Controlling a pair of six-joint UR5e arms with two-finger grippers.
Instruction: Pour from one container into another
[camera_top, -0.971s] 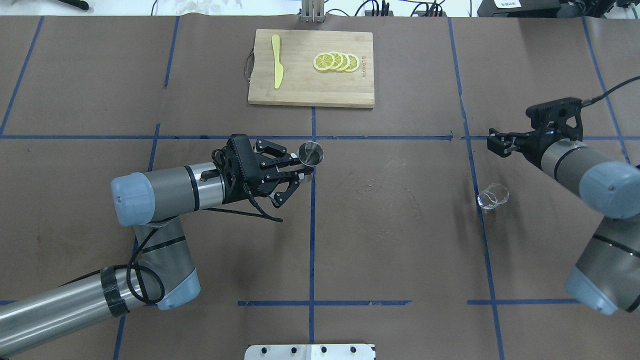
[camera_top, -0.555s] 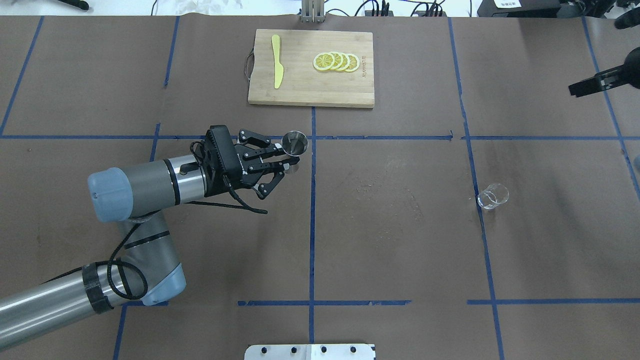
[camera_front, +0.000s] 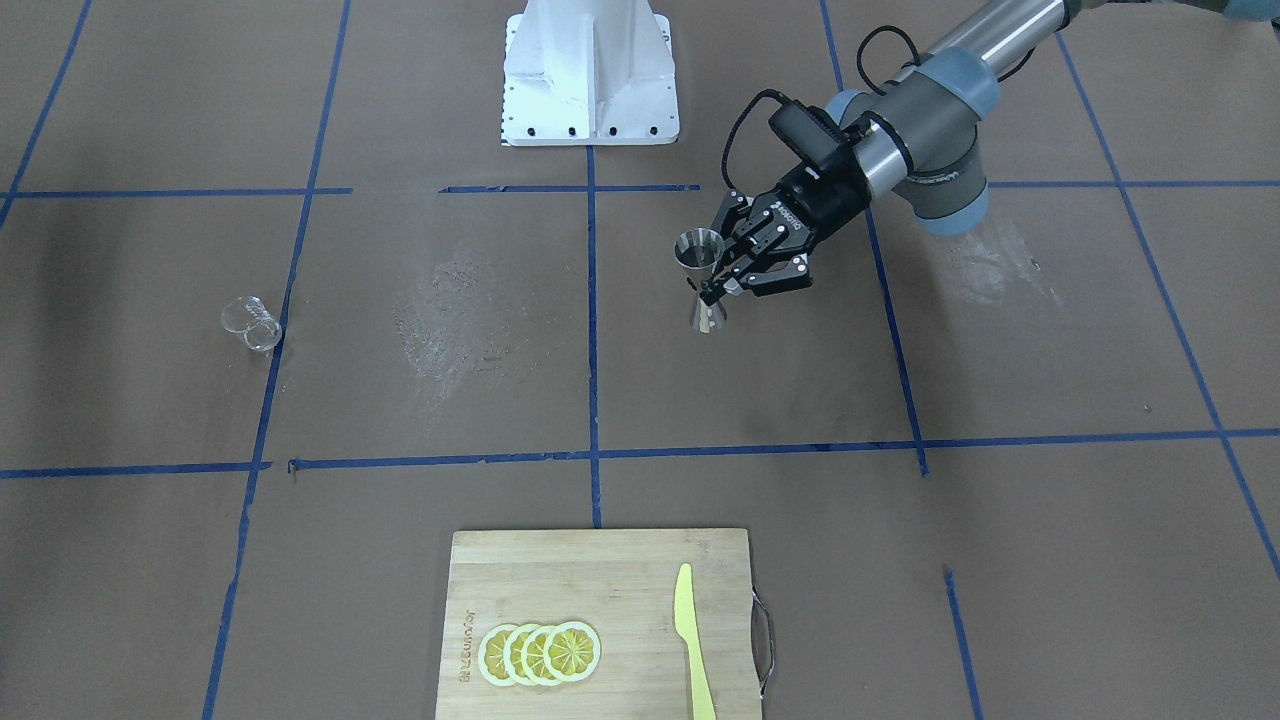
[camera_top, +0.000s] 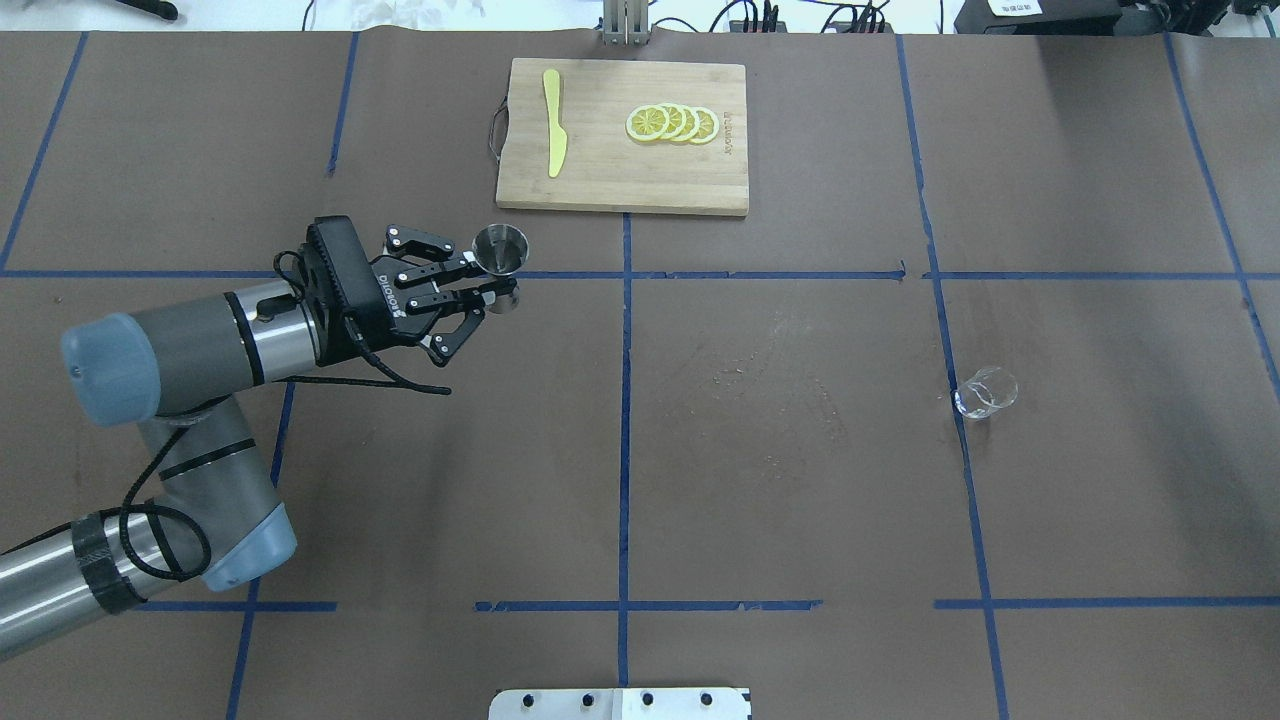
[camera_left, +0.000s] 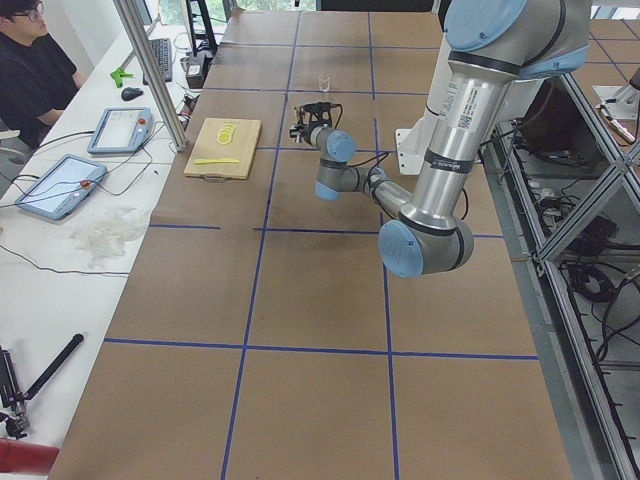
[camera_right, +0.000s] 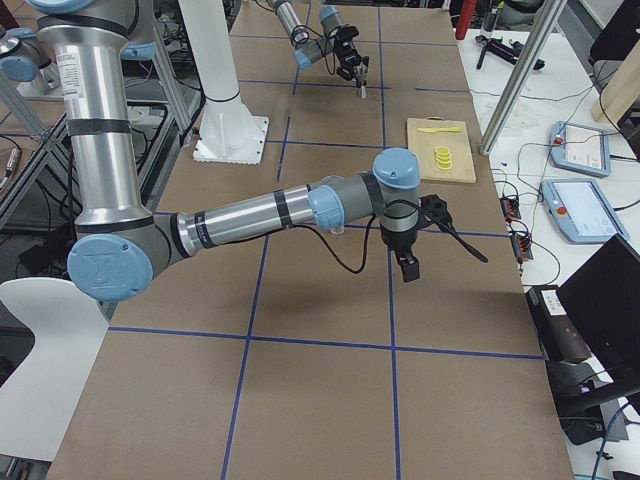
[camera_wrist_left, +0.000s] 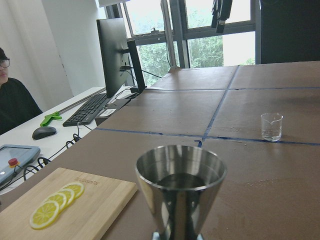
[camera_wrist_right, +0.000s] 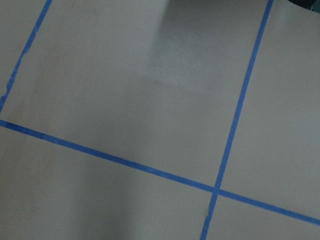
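Left gripper (camera_top: 496, 283) is clamped on the narrow waist of the jigger (camera_top: 499, 248), fingers pinching from both sides and the jigger held upright, mouth up. Its base hangs well above the table (camera_top: 760, 480). The right gripper (camera_right: 408, 268) shows only in the right-side view, hanging over bare table; its fingers stand wide open. The glass cup (camera_top: 985, 392) stands upright and alone on the robot's right side, just beside a blue tape line (camera_top: 965, 440), well apart from the jigger and from both grippers.

Handling, our guess: the cup is light, rigid, smooth and breakable, so it needs a gentle squeeze on the side wall below the rim, clear of the pouring lip. The jigger is stiff, slick metal, and the waist is the sensible hold.

Hard to make out: whether the cup holds any liquid, since it is clear and small. The jigger's inside looks dark in the left wrist view; that could be liquid or reflection, we can't say which. The right wrist view shows only paper and tape.
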